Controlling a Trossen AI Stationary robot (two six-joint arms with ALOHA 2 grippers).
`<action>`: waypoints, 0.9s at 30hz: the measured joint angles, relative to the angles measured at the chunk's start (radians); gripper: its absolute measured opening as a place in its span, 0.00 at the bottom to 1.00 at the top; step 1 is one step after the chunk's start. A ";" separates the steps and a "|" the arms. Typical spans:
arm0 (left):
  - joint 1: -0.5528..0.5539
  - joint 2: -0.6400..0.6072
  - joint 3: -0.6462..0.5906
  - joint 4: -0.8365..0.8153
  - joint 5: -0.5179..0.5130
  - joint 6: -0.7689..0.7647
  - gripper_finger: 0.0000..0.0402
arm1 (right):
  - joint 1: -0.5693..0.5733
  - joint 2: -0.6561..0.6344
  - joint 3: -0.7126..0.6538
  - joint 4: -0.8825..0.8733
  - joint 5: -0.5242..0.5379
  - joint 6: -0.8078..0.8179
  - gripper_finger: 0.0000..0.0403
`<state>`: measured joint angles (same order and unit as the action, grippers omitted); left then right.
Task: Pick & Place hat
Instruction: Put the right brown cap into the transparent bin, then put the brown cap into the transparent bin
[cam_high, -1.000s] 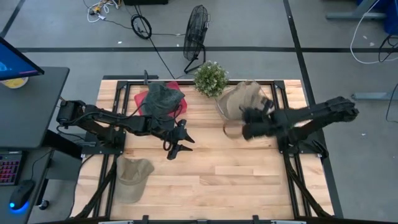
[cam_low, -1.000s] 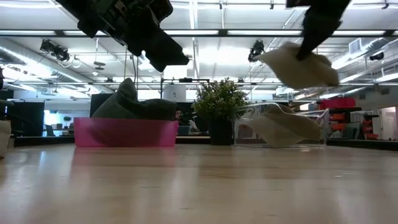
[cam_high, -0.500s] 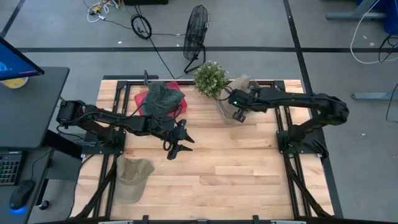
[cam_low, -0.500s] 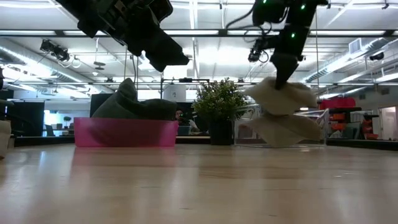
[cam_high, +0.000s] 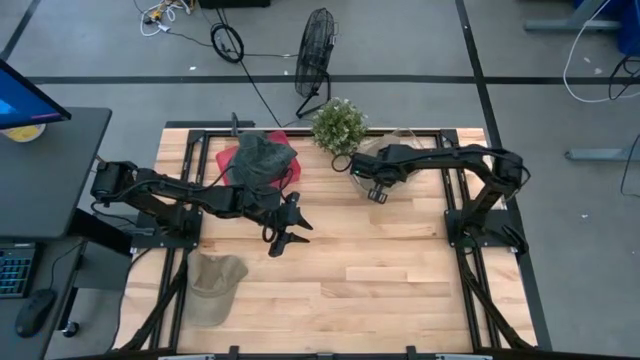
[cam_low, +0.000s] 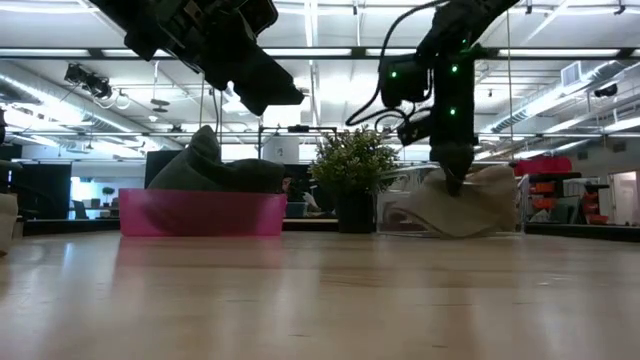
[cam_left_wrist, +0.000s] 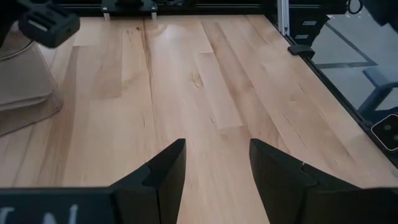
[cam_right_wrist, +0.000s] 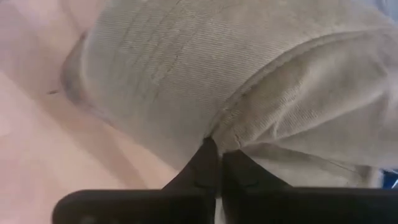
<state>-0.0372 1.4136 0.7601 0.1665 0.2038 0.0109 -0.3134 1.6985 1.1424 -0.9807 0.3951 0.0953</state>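
My right gripper (cam_high: 376, 188) is just starting to open on a beige hat (cam_low: 478, 203) that lies in a clear container (cam_low: 520, 208) at the table's far right, next to a potted plant (cam_high: 338, 125). The hat fills the right wrist view (cam_right_wrist: 205, 74). A second beige hat (cam_high: 215, 280) lies flat on the table at the near left. A dark green hat lies in a pink bin (cam_low: 200, 213) at the far left. My left gripper (cam_high: 288, 228) is open and empty above the table's middle. My right gripper pinches a fold of the beige hat's cloth (cam_right_wrist: 219, 134) between its two fingertips (cam_right_wrist: 208, 163). The fingers come from above, pointing down into the container (cam_low: 452, 170). The hat rests in the clear container below the fingers, its cloth slack.
The plant stands close beside the clear container on its left. The left wrist view shows bare wooden table (cam_left_wrist: 205, 93) ahead of the open fingers, and the table's metal frame (cam_left_wrist: 298, 37) at the edge. A fan (cam_high: 316, 50) stands on the floor beyond the table.
My right gripper has carried the beige hat from the table's right side toward the far left, over the clear container, then down into it. The hat hung clear of the table before; now it lies in the container. The gripper is just starting to open on it.
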 joint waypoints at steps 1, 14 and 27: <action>0.000 0.000 0.000 0.000 0.000 0.000 0.45 | 0.000 0.011 0.000 0.004 0.012 0.001 0.03; -0.011 -0.015 -0.001 -0.036 0.000 -0.173 0.45 | 0.004 -0.066 -0.004 -0.103 -0.001 0.078 0.27; -0.074 -0.168 0.148 -0.726 0.002 -0.255 0.45 | 0.139 -0.312 -0.005 -0.080 0.012 0.183 0.40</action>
<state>-0.1108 1.2457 0.9078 -0.5597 0.2054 -0.2443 -0.1746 1.3860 1.1378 -1.0606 0.4071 0.2778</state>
